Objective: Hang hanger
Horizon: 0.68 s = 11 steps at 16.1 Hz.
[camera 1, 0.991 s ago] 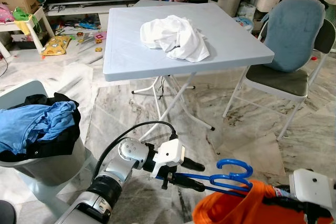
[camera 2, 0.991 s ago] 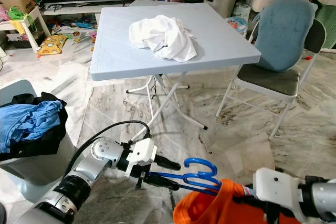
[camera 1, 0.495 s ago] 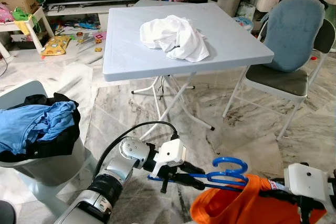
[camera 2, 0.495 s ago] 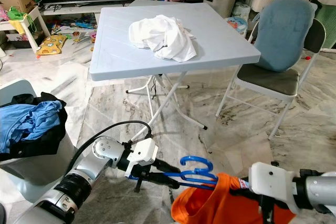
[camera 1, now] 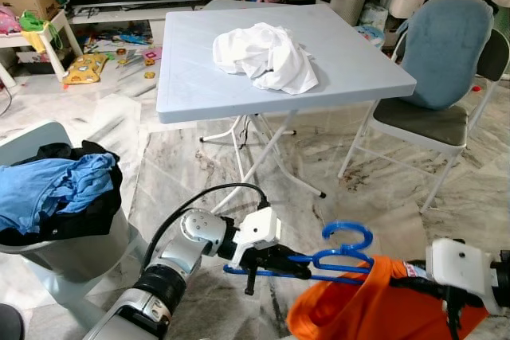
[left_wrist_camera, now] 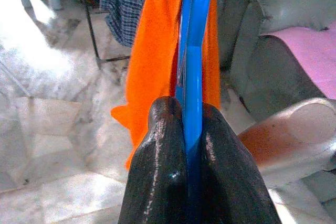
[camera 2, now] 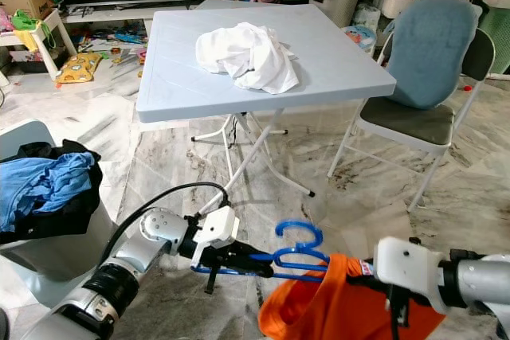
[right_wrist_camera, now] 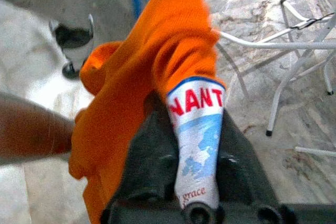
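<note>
A blue plastic hanger (camera 1: 339,248) hangs low over the floor with an orange garment (camera 1: 366,312) partly drawn onto it. My left gripper (camera 1: 275,264) is shut on the hanger's left end; the left wrist view shows the blue bar (left_wrist_camera: 193,51) pinched between the black fingers (left_wrist_camera: 157,171), orange cloth behind it. My right gripper (camera 1: 406,280) is shut on the orange garment at its collar; in the right wrist view the printed label (right_wrist_camera: 197,140) lies between the fingers.
A light-blue folding table (camera 1: 199,77) with a white shirt (camera 1: 267,53) stands ahead. A blue-backed folding chair (camera 1: 438,69) is on the right. On the left sits a grey basket (camera 1: 68,256) of blue and black clothes. Toys litter the far floor.
The hanger has levelled out, its left end now gripped further along. The right gripper drew the orange garment slightly left along with the hanger.
</note>
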{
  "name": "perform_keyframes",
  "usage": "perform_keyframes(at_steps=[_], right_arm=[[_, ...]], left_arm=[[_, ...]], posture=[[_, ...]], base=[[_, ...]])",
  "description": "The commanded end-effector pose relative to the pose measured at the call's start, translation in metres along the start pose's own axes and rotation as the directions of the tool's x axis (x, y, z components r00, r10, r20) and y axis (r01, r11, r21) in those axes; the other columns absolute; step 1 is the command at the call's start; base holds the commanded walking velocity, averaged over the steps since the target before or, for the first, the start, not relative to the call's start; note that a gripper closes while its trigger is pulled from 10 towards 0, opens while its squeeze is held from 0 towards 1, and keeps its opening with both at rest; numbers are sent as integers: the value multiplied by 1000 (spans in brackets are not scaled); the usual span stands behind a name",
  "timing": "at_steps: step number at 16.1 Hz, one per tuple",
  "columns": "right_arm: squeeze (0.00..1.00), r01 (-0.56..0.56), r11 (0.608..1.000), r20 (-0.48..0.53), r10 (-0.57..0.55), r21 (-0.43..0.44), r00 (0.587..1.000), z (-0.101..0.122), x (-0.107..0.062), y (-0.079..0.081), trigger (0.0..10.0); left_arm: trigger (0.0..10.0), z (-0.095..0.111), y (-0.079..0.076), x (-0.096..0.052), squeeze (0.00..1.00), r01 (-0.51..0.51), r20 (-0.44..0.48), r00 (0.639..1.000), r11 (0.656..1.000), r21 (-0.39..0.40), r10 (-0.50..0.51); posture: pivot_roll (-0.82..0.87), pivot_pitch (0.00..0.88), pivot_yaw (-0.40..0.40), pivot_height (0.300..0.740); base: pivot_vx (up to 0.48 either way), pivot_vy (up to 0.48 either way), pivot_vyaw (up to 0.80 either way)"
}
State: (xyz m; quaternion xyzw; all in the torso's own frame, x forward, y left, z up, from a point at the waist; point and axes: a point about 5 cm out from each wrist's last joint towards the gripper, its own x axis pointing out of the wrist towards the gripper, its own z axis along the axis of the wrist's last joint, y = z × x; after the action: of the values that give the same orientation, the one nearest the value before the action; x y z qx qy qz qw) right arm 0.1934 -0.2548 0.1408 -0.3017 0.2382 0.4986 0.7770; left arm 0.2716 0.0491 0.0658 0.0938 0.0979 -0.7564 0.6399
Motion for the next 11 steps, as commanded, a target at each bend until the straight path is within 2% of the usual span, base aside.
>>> perform_keyframes(at_steps=[1, 3, 5, 7, 9, 11], right_arm=[[1000, -9, 1000, 57, 10, -12, 998, 12, 7, 1, 10000], [1000, 3, 1000, 58, -2, -9, 998, 10, 14, -1, 10000], [1000, 61, 998, 61, -60, -22, 996, 9, 20, -7, 10000], [1000, 178, 983, 61, -175, -47, 983, 12, 22, -22, 10000], [1000, 226, 974, 71, -224, -23, 972, 14, 22, -29, 10000], [1000, 319, 947, 68, -316, -28, 946, 13, 24, -38, 10000]], left_arm=[[0, 5, 2, 6, 0, -22, 38, 999, 1000, 1, 22], [0, 5, 3, 6, 0, -58, 67, 996, 998, -24, 60], [0, 4, 4, 5, 0, -96, 97, 990, 993, -64, 102], [0, 1, 5, 1, 0, -151, 99, 982, 985, -78, 158], [0, -2, 6, -3, 0, -194, 93, 975, 977, -92, 203], [0, -5, 10, -10, 0, -289, 102, 948, 950, -121, 302]], posture=[[-43, 0, -17, 740], [-38, 0, -23, 740], [-36, 0, -25, 740], [-34, 0, -26, 740], [-33, 0, -24, 740], [-31, 0, -24, 740]], base=[[0, 0, 0], [0, 0, 0], [0, 0, 0], [0, 0, 0], [0, 0, 0], [0, 0, 0]])
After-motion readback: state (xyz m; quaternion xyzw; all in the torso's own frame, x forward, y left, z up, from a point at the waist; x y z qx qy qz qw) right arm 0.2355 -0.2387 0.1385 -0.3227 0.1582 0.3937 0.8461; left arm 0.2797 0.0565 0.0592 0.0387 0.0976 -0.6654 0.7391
